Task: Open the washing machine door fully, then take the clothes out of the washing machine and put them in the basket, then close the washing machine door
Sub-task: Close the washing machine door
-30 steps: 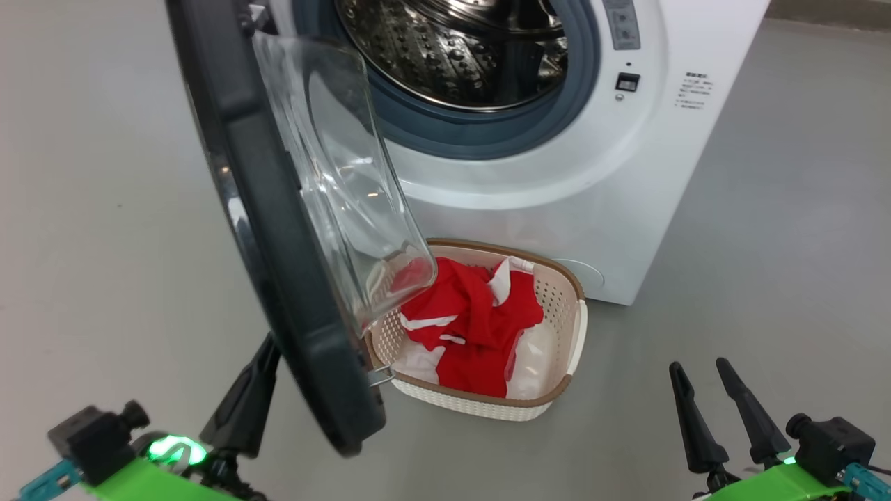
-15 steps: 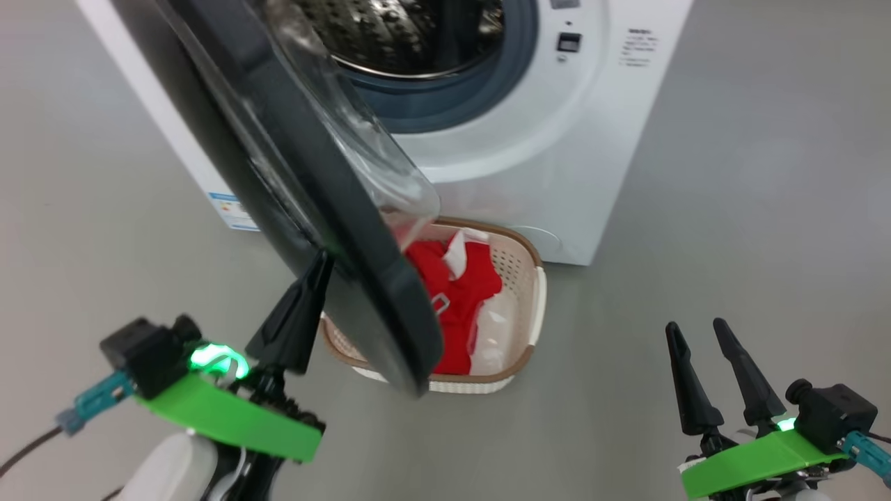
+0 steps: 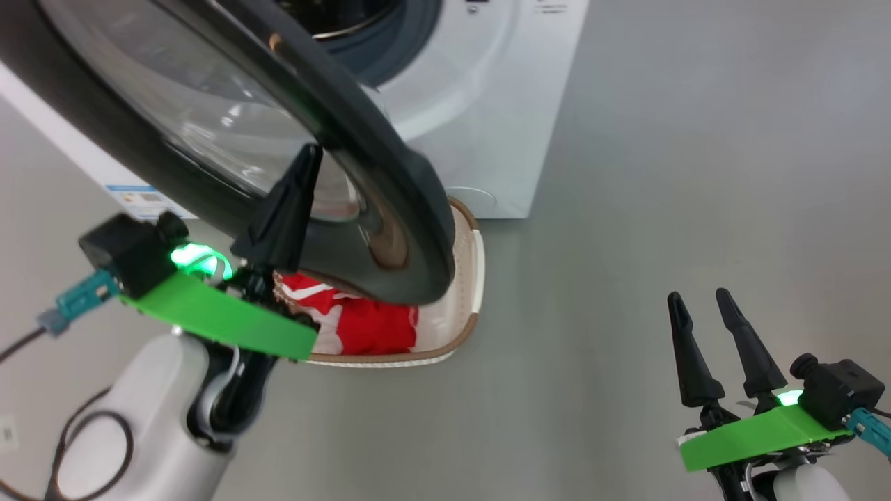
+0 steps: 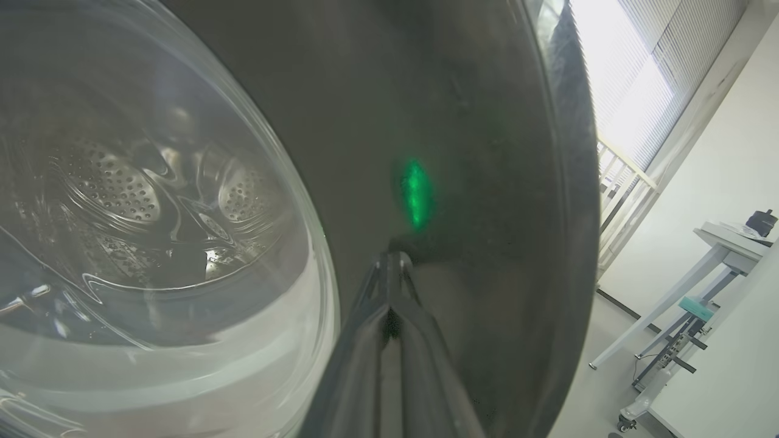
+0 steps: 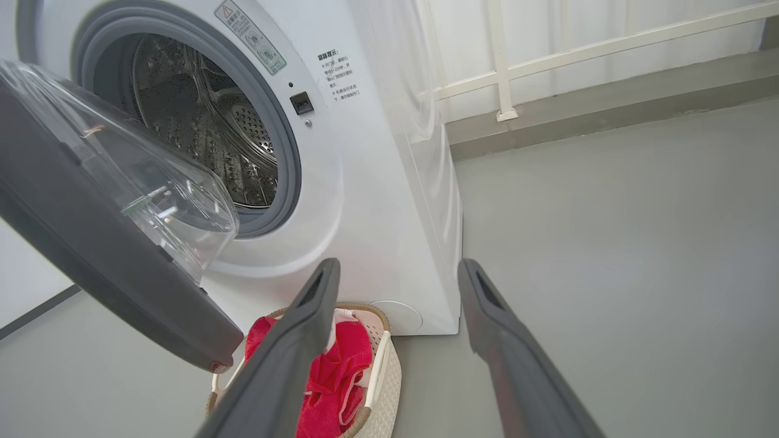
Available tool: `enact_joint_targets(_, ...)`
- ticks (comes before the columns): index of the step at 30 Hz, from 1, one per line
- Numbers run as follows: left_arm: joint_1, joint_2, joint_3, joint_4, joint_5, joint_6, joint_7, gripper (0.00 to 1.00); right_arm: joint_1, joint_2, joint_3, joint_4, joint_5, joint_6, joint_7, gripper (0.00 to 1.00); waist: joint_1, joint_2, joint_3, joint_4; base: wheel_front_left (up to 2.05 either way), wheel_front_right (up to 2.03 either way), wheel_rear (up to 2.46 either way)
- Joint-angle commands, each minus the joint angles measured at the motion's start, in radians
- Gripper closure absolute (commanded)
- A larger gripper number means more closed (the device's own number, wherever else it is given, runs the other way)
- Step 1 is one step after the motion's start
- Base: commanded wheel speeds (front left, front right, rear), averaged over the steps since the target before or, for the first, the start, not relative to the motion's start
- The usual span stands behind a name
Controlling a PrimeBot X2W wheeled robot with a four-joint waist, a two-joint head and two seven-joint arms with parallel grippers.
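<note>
The washing machine door [image 3: 390, 181] stands part-way swung, its black ring and glass bowl [image 4: 152, 213] hanging over the basket [image 3: 475, 278]. My left gripper [image 3: 310, 149] is shut with nothing in it, its tips [image 4: 395, 261] pressed against the door's outer black ring. Red clothes [image 3: 362, 323] lie in the cream basket on the floor in front of the white washing machine [image 3: 487, 104]; the door and my left arm hide part of them. The steel drum [image 5: 201, 121] looks bare. My right gripper [image 3: 698, 297] hangs open and empty at the lower right, away from the machine.
Bare grey floor [image 3: 696, 139] stretches to the right of the machine. A dark cable [image 3: 97, 431] loops against my left arm. The left wrist view holds a white table [image 4: 718, 243] and a railing [image 4: 621, 170] by a bright window.
The head camera has shifted, sliding the scene left and up. The door has swung from edge-on toward the machine, with my shut left gripper following on its outer face. The right gripper stays open.
</note>
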Motion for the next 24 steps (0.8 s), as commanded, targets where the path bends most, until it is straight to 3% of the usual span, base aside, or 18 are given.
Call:
enact_joint_targets(1,-0.064,0.015,0.037,-0.009,0.015,-0.007,-0.005,1.00,-0.030,0.000,0.021,-0.026,-0.002,0.007,-0.006,0.00,0.0000,0.0000,0.038,-0.045,0.00,0.00,0.00)
enact_joint_targets(15,-0.254,0.013,0.087,0.125,0.018,-0.007,-0.005,1.00,-0.061,0.001,0.033,-0.033,0.041,0.007,-0.006,0.00,0.0000,0.0000,0.076,-0.130,0.00,0.00,0.00)
enact_joint_targets(24,-0.286,0.017,0.122,0.170,0.046,-0.007,-0.005,1.00,-0.066,0.002,0.031,-0.035,0.059,0.007,-0.006,0.00,0.0000,0.0000,0.077,-0.152,0.00,0.00,0.00)
